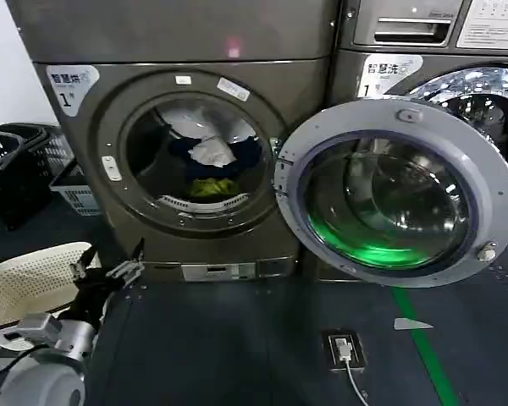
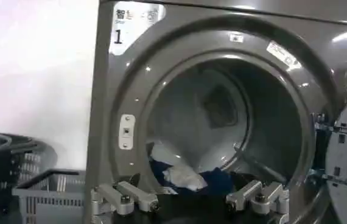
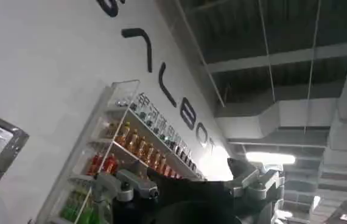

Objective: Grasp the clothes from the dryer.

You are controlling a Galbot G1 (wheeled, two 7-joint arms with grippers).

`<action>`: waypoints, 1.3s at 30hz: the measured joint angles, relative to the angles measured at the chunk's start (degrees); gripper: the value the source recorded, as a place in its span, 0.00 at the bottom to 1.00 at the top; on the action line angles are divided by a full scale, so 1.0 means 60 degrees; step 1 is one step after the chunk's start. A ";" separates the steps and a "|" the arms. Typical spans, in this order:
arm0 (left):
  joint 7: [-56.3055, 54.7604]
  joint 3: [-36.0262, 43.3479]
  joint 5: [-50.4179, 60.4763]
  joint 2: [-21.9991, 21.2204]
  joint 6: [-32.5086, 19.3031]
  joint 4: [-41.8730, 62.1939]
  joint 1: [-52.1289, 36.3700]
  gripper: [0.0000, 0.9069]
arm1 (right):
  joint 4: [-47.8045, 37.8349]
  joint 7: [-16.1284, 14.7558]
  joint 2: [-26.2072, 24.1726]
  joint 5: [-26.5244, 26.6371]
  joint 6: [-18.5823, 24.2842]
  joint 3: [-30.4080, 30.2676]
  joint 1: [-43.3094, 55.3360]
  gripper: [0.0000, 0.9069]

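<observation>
The dryer (image 1: 186,51) stands open, its grey-rimmed glass door (image 1: 322,144) swung out to the right. The clothes (image 1: 212,156) lie in a heap at the bottom of the dark drum: a white piece on top, navy beside it, yellow-green at the front. My left gripper (image 1: 110,266) hovers low, in front of the dryer's lower left corner and short of the porthole. In the left wrist view this gripper (image 2: 190,204) is open, its fingers wide apart, with the white and navy clothes (image 2: 182,176) beyond them. My right gripper (image 3: 189,189) is open, holds nothing and faces a wall.
Dark laundry baskets (image 1: 8,169) and a light grey one (image 1: 72,182) sit left of the dryer. A cream perforated basket (image 1: 30,279) lies by my left arm. A second machine with a steel drum (image 1: 483,101) stands behind the door. A floor socket with cable (image 1: 343,348) lies ahead.
</observation>
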 measured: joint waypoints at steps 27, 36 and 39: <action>0.0015 0.0123 0.0019 -0.0011 -0.0006 -0.0036 -0.0023 1.00 | -0.0030 -0.0213 0.0102 0.0075 0.0655 0.0014 -0.0074 1.00; 0.0019 0.0110 0.0030 0.0002 -0.0014 -0.0053 0.0007 1.00 | 0.0008 -0.0226 0.0119 0.0084 0.0670 -0.0016 -0.0067 1.00; 0.0019 0.0118 0.0030 0.0006 -0.0017 -0.0043 -0.0007 1.00 | 0.0022 -0.0237 0.0131 0.0088 0.0677 -0.0017 -0.0071 1.00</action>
